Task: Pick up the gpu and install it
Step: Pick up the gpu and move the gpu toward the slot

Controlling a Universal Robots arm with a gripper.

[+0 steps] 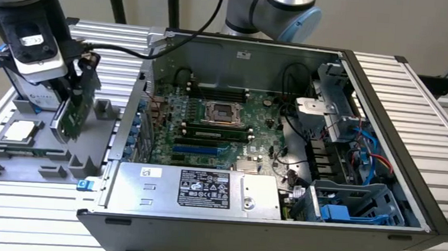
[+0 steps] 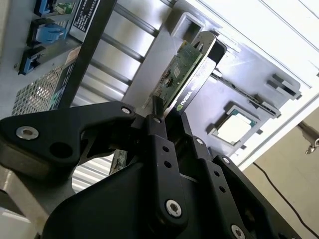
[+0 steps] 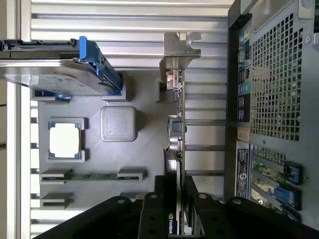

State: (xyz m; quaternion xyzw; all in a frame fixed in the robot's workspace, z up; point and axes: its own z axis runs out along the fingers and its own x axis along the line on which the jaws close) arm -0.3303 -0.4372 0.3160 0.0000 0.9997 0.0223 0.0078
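Observation:
The gpu (image 1: 74, 108) is a thin card with a green board face, held on edge over the grey parts tray (image 1: 16, 164) at the exterior view's left, outside the case. My gripper (image 1: 70, 85) is shut on its upper edge. In the second wrist view the black fingers (image 2: 158, 130) clamp the gpu (image 2: 183, 73), green face to one side and black shroud to the other. In the first wrist view the gpu (image 3: 175, 117) runs edge-on away from the gripper (image 3: 175, 201), with its silver bracket (image 3: 179, 47) at the far end.
The open computer case (image 1: 383, 113) fills the exterior view's middle and right, with motherboard (image 1: 232, 126), blue slots (image 1: 198, 150) and power supply (image 1: 196, 188). The tray holds a processor (image 1: 22, 130) and a silver hard drive with a blue tab (image 3: 94, 57).

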